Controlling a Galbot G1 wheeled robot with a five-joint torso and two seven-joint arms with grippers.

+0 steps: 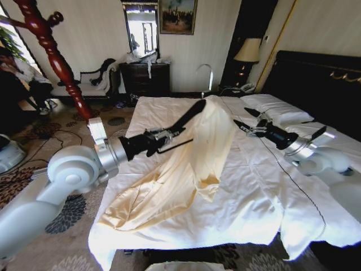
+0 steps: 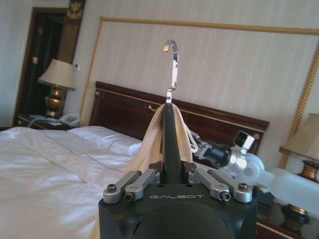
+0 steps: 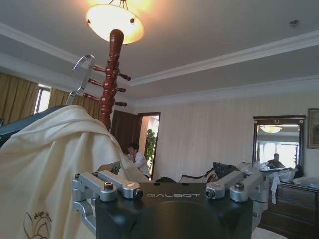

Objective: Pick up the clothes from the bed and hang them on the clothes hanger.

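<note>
Left gripper (image 1: 169,135) raised over the bed (image 1: 254,186) near its left edge, fingers clamped on one arm of the black clothes hanger (image 1: 189,116). Cream shirt (image 1: 186,164) draped over the hanger, tail trailing across the duvet toward the foot-end left corner. Silver hook (image 2: 172,69) upright. Right gripper (image 1: 243,119) just beside the shirt's shoulder, fingers spread, holding nothing.

Hotel-style bedroom: large white bed (image 1: 237,186), dark headboard (image 2: 209,122), bedside lamp (image 1: 247,52), patterned carpet (image 1: 39,141), dresser mirror (image 1: 141,29).
</note>
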